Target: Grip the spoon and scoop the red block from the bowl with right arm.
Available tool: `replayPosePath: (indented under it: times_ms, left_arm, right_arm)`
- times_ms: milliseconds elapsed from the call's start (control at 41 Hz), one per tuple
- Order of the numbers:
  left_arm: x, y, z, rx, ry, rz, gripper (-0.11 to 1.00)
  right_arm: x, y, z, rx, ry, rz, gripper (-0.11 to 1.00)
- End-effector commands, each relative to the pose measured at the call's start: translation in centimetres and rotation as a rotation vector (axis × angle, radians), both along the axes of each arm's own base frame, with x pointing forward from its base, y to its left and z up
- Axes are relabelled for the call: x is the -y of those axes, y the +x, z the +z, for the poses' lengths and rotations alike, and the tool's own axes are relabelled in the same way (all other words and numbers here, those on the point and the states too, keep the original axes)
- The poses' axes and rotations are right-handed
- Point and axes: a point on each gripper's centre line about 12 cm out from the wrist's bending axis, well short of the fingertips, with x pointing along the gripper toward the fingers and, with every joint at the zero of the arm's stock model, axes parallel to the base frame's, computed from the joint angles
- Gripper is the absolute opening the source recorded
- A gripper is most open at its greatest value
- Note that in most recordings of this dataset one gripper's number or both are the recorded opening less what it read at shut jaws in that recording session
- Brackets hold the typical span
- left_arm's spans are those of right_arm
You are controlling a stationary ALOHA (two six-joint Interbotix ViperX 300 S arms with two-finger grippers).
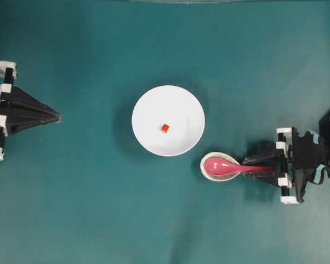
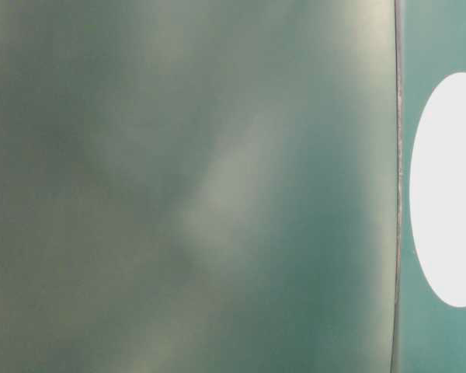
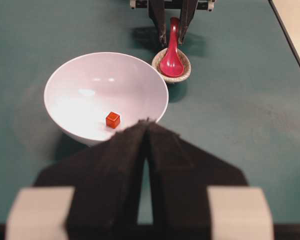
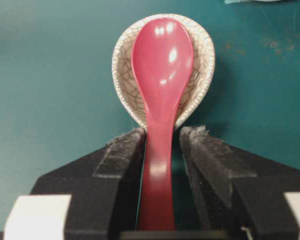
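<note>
A: Where is the spoon (image 4: 161, 100) at this moment?

B: Its scoop lies in a small crackled beige dish (image 4: 200, 70), just beside the white bowl (image 1: 148, 104). The handle points away from the bowl, toward the right arm (image 1: 313, 159).

A: And does the right gripper (image 4: 162, 145) hold it?

B: The handle is between the two fingers. The one finger (image 4: 122, 155) seems to touch the handle, the other one has a small gap to it. So the jaws are still a little apart; I would not call it a firm grip.

A: What about the red block (image 1: 165, 127)?

B: It sits inside the bowl, near the middle of the bottom, alone.

A: And the left gripper (image 3: 146, 125)?

B: It is well apart from the bowl, at the left edge of the green table (image 1: 88, 209). Its fingers are pressed together and carry nothing.
</note>
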Motion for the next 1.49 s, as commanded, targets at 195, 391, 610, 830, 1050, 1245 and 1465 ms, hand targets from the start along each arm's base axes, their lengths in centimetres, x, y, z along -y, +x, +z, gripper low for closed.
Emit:
replayPosePath:
  times_ms: [195,391,610,830,1050,1245,1465]
  left_arm:
    - [0.13,0.19,0.26,0.005,0.000,-0.006,0.00]
    - [0.07,0.19,0.26,0.005,0.000,-0.003,0.00]
    - [0.13,0.19,0.28,0.006,0.000,-0.006,0.00]
    - [0.07,0.19,0.24,0.003,0.000,-0.003,0.00]
    - [0.07,0.16,0.14,-0.006,-0.007,-0.001,0.00]
    - [0.07,0.16,0.14,-0.007,-0.013,0.000,0.00]
    - [0.07,0.15,0.12,-0.008,-0.013,0.000,0.00]
  right_arm:
    - [-0.19,0.15,0.47,0.024,0.002,0.005,0.36]
    - [-0.14,0.12,0.45,0.023,0.001,0.005,0.35]
    - [-0.14,0.11,0.42,0.020,-0.005,0.007,0.31]
    - [-0.18,0.08,0.38,0.017,-0.015,0.013,0.25]
    - [-0.17,0.12,0.50,0.020,-0.011,0.011,0.25]
    - [-0.06,-0.10,0.87,0.029,-0.004,0.013,0.25]
    - [-0.15,-0.23,1.01,-0.002,0.018,0.014,0.25]
